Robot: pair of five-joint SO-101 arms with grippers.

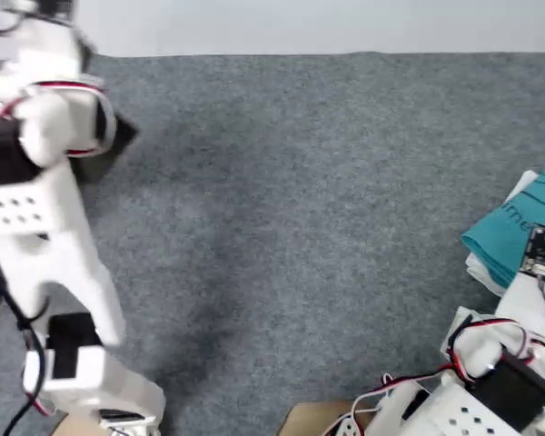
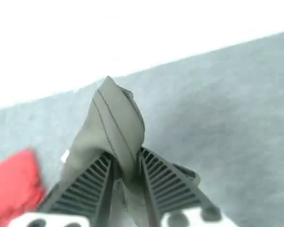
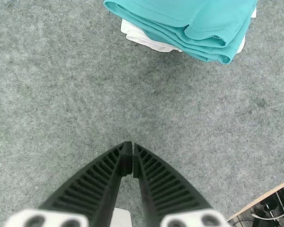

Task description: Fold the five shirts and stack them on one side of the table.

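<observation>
L gripper (image 2: 127,156) pinches dark shirt (image 2: 114,116), held up well apart from the folded stack (image 3: 180,19) (teal on white), prob. to bring it over. R gripper (image 3: 129,158) closed, empty, near that stack.

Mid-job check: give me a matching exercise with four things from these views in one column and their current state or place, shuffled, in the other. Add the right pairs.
Things:
1. left gripper
2. right gripper
3. teal shirt
4. white shirt

States or places:
A. lower layer of the folded stack
B. shut on the dark grey shirt
C. shut, holding nothing, above bare table
D. top of the folded stack

Pairs: 1-B, 2-C, 3-D, 4-A
</observation>
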